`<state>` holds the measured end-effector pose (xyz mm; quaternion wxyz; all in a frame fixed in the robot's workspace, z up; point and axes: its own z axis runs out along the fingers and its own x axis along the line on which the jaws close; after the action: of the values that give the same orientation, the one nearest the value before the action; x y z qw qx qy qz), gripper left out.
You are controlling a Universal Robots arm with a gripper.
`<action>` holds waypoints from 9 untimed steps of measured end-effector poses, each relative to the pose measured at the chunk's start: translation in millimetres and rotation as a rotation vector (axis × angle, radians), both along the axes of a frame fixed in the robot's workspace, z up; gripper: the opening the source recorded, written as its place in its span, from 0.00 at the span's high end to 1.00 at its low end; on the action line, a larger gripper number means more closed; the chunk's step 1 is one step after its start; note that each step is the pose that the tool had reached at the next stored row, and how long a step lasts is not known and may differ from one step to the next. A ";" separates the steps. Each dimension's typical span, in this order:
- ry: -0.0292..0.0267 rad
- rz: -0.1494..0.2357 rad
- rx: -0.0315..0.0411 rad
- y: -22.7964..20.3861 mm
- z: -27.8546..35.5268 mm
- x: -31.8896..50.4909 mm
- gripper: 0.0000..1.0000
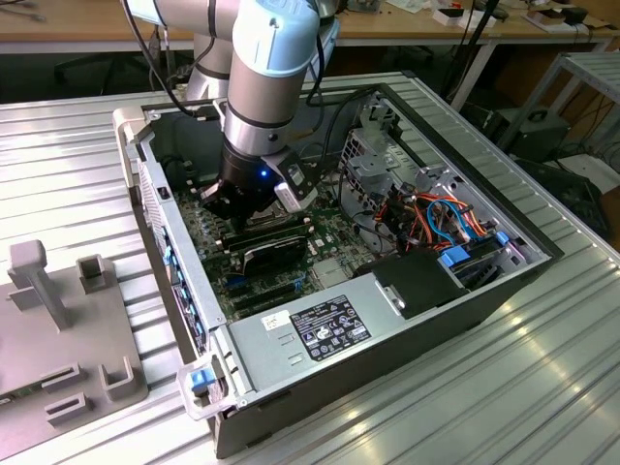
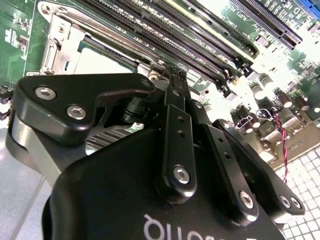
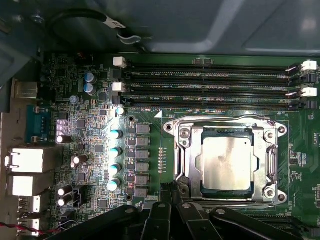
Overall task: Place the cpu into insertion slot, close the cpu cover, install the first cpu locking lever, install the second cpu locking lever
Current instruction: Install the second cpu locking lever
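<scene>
In the first wrist view the cpu lies flat in the insertion slot, silvery face up. The cpu cover is folded down around it as a silver frame. My gripper is shut, its black fingertips pressed together at the socket's corner with nothing visibly between them. The second wrist view shows the gripper from behind, at the end of a thin metal locking lever that runs along the socket edge beside the cpu. In the exterior view the gripper reaches down inside the open computer case.
Long black memory slots run beside the socket. A long black card stands next to the gripper. The power supply, coloured cables and case walls close in. A grey fixture sits outside, at the exterior view's left.
</scene>
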<state>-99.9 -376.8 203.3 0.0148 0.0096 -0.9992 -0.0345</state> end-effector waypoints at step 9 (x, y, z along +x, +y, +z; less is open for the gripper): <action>0.0000 0.000 -0.0599 0.5 6.8 0.0 0.89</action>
<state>-99.9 -376.3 210.1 0.0151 0.0092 -0.9998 -0.0046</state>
